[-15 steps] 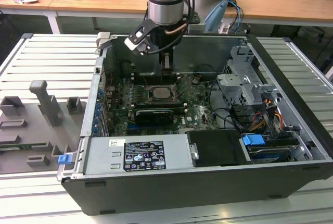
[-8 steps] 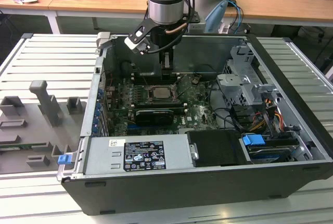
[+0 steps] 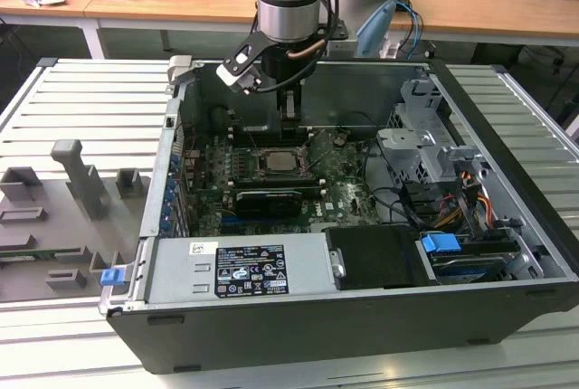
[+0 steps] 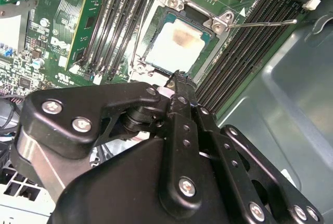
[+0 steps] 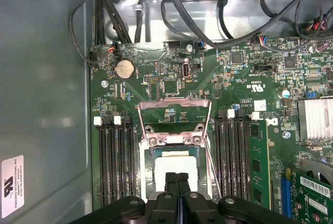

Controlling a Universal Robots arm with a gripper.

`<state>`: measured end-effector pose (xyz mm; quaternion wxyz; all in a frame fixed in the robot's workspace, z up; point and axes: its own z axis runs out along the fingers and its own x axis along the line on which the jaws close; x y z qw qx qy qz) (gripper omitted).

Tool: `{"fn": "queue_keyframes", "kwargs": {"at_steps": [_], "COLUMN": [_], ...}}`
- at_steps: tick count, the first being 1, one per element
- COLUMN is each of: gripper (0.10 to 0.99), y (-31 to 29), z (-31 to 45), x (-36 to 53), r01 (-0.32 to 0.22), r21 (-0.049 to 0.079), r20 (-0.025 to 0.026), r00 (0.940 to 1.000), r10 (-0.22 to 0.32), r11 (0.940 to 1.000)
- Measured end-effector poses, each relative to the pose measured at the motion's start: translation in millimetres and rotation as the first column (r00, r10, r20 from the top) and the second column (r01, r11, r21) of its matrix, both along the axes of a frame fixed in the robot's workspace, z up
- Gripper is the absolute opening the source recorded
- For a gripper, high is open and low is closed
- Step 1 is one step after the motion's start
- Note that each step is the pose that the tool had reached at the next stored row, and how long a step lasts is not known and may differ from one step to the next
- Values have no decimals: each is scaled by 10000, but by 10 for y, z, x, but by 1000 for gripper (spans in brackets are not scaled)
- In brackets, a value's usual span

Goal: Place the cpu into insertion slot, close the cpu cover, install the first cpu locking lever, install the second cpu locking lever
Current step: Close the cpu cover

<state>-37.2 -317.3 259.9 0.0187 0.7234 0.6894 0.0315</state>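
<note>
**benchrat:** So where had the small flat square cpu with the pale silvery top (image 5: 162,169) ended up?

**solderjoe:** Already in, mate. It lay flat inside the dark square insertion slot with the silver rim (image 5: 144,172), on the green board (image 5: 229,86) in the open black computer case (image 3: 298,339). In the exterior view, with the slot as clock centre, the long black graphics card (image 3: 267,201) sat at 6 o'clock and the gripper (image 3: 289,116) hung at 12.

**benchrat:** Gripper holding anything?

**solderjoe:** Nope. In both wrist views its black fingers (image 5: 170,182) were pressed together with nothing between them, poised right over the chip. Couldn't tell if they touched it.

**benchrat:** And the cover?

**solderjoe:** The thin silver windowed cpu cover (image 5: 174,102) was swung open on its hinge, not down. A thin wire locking lever (image 4: 260,24) stuck out loose beside the slot. My guess: that frame was light, stiff sheet metal, kinda slippery, so the free bar opposite the hinge looked like the spot to push. The chip itself seemed light but fragile, so edges only.
</note>
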Motion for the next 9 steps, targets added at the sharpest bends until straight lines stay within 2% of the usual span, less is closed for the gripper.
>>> {"fn": "queue_keyframes", "kwargs": {"at_steps": [4, 9], "gripper": [106, 106], "y": [0, 0], "z": [0, 58], "x": [42, 47], "r01": [18, 20], "r21": [1, 0], "r20": [-2, -1], "r00": [10000, 10000], "r10": [-18, -20], "r11": [10000, 10000]}}
